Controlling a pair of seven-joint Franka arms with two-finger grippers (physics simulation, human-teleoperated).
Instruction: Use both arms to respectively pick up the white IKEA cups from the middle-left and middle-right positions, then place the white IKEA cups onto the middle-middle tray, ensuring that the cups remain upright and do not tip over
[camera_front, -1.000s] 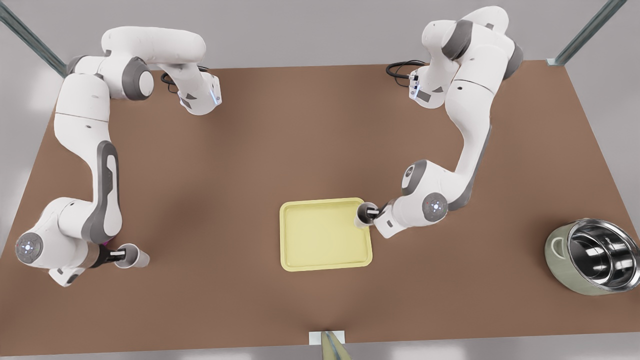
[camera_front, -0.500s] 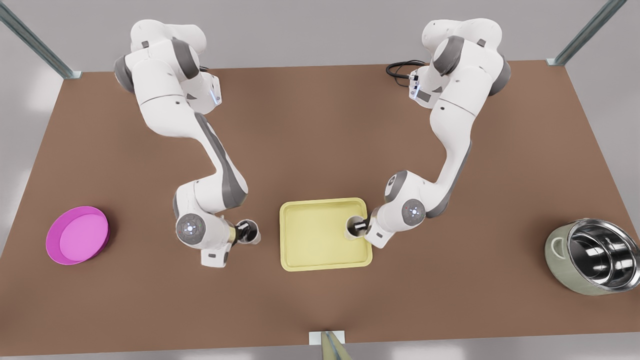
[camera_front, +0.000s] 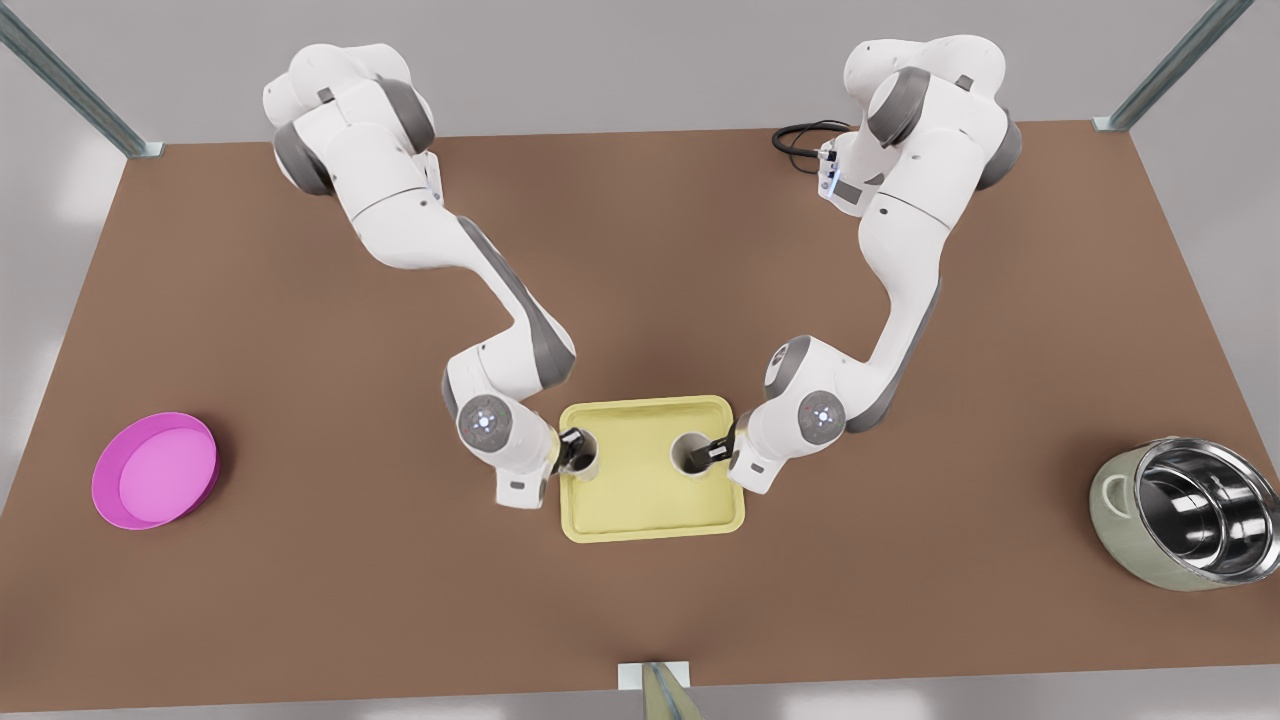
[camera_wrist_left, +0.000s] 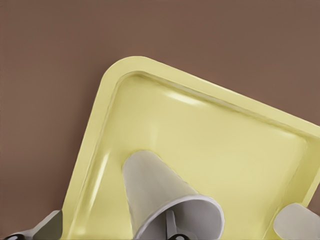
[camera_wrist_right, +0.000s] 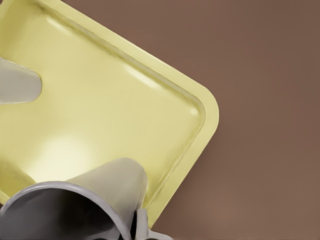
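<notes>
From the front view, the left gripper (camera_front: 572, 449) is open around one white cup's rim over the yellow tray (camera_front: 640, 500) at the edge on the front view's left, while the right gripper (camera_front: 714, 452) clasps the other white cup (camera_front: 689, 453) over the tray's opposite half. That view also takes in a pink bowl (camera_front: 155, 470) and a steel-lined pot (camera_front: 1180, 525), well apart at the table's (camera_front: 640, 280) two ends. The left wrist view adds a finger (camera_wrist_left: 171, 226) inside its cup's (camera_wrist_left: 160, 192) mouth, with the second cup (camera_wrist_left: 297, 222) farther across the tray (camera_wrist_left: 150, 80); the right wrist view shows its cup (camera_wrist_right: 92, 200) near a tray corner (camera_wrist_right: 207, 112).
</notes>
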